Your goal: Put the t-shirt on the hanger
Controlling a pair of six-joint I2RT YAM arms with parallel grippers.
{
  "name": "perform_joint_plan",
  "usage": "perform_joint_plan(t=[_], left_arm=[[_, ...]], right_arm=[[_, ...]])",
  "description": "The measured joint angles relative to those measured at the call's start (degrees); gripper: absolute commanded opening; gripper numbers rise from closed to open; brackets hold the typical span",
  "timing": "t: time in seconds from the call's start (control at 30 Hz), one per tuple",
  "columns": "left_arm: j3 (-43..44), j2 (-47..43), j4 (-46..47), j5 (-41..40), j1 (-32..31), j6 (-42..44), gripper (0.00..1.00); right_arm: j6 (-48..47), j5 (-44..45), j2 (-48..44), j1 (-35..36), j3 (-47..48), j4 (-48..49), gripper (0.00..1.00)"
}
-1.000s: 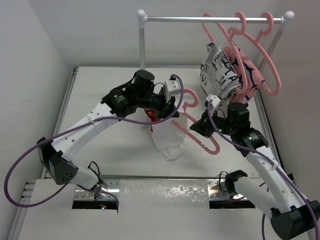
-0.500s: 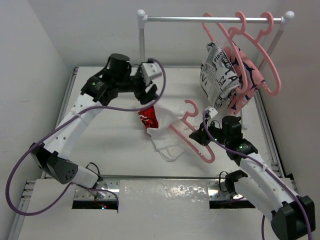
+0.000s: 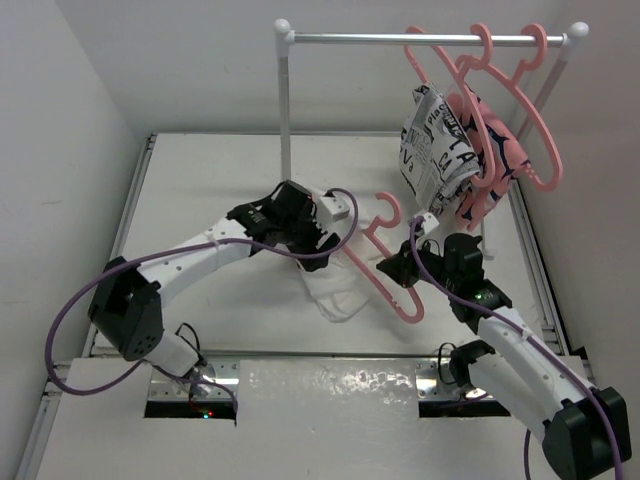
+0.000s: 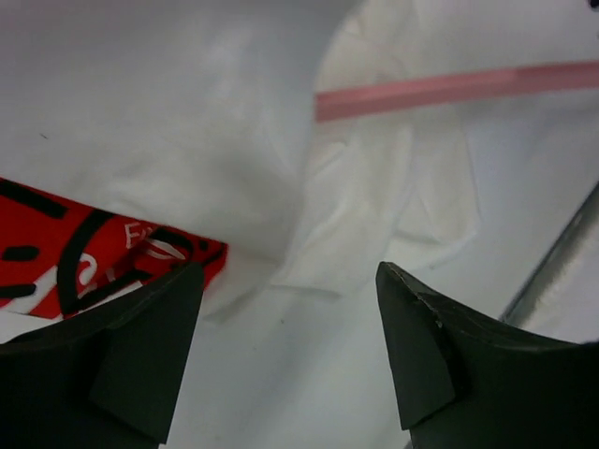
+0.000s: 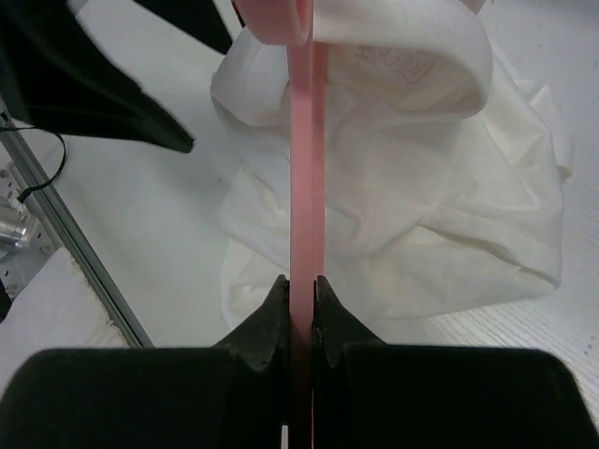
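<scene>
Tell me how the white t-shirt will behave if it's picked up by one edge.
Probably floppy: the t-shirt lies crumpled in soft folds, so it should droop from a pinch. Likely light, being thin cloth. It may snag the hanger, whose bar runs under a fold.

I work on a white table (image 3: 210, 180) that is closed in by plain white walls on three sides: the left wall (image 3: 50, 150), the back wall (image 3: 180, 70) and the right wall (image 3: 600, 130). A metal rail (image 3: 128, 215) runs along the left edge of the table. At the far side stands a rack (image 3: 285, 110) with white posts and a metal bar across the top. The light is even and soft, and the shadows are weak.
</scene>
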Motion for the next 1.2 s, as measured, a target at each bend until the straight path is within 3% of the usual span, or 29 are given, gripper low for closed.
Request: perform_joint_plan(t=[0.1, 0.13, 0.17, 0.23, 0.47, 0.77, 1.17, 1.2], left_arm=[[1.0, 3.8, 3.8, -1.5, 0.4, -2.6, 0.68], [1.2, 5.2, 4.9, -2.0, 0.5, -3.1, 0.62], [1.2, 6.6, 6.0, -2.5, 0.5, -3.6, 0.31], [1.2, 9.1, 7.1, -3.2, 0.5, -3.4, 0.0], [0.5, 11.0, 9.6, -4.0, 0.5, 3.2, 0.0], [-0.2, 0.0, 1.4, 13.2, 0.2, 18.0, 0.0], [0.7, -2.2, -4.9, 22.8, -1.7, 21.9, 0.0], [1.4, -2.2, -5.1, 23.2, -1.9, 21.5, 0.05]], right_arm=[[0.5, 0.1, -0.1, 0.0, -0.5, 0.5, 0.0], [0.7, 0.1, -0.2, 0.0, -0.6, 0.5, 0.0], [0.9, 0.2, -0.2, 0.0, -0.7, 0.5, 0.0], [1.6, 0.3, -0.5, 0.0, -0.8, 0.6, 0.0], [5.2, 3.2, -1.8, 0.3, -1.4, 0.9, 0.0], [7.5, 7.5, -3.1, 0.4, 0.7, 1.1, 0.0], [4.0, 10.1, -4.1, 0.5, 11.9, -3.2, 0.0], [3.3, 9.9, -4.0, 0.5, 12.4, -3.8, 0.0]])
